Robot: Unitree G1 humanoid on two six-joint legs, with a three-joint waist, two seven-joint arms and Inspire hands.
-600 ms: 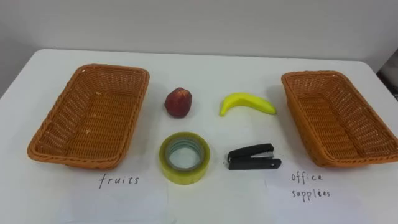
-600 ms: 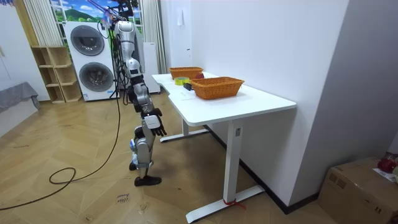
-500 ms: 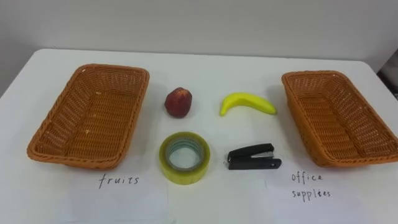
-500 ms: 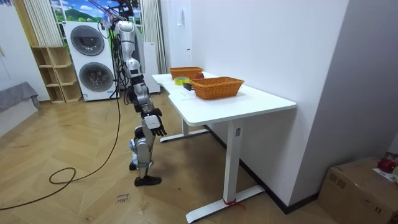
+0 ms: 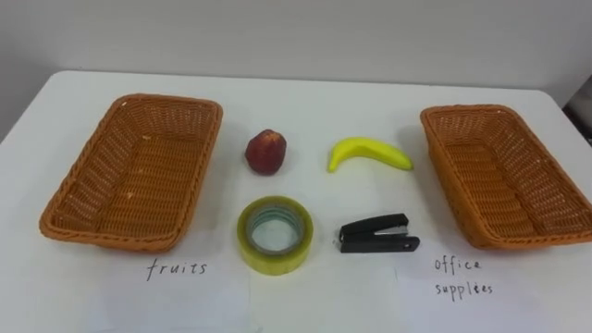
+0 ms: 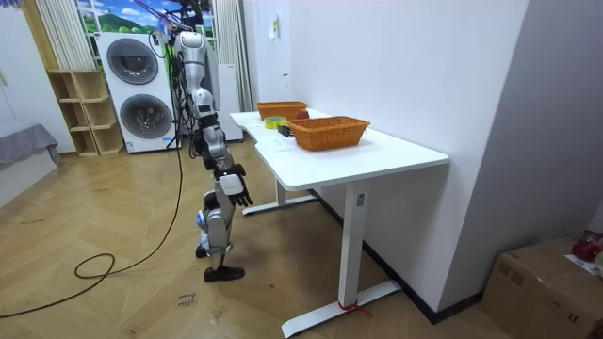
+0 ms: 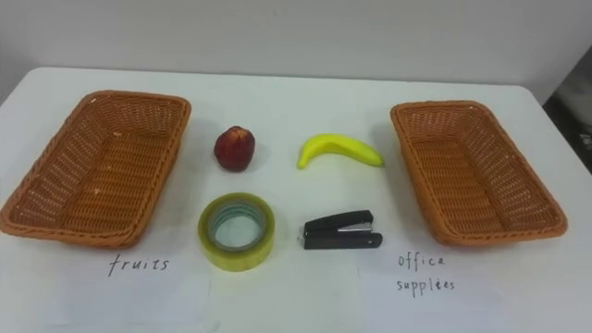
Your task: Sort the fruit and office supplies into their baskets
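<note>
Dark right hand [image 6: 236,189] low beside white table [image 6: 377,156], fingers [image 6: 245,199] loose, empty

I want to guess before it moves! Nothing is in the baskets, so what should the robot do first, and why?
Probably lift the right hand, hanging open beside the table, toward the stapler. The fruits basket and the office supplies basket are both empty, and the stapler lies nearer the office one, on that hand's side.
</note>
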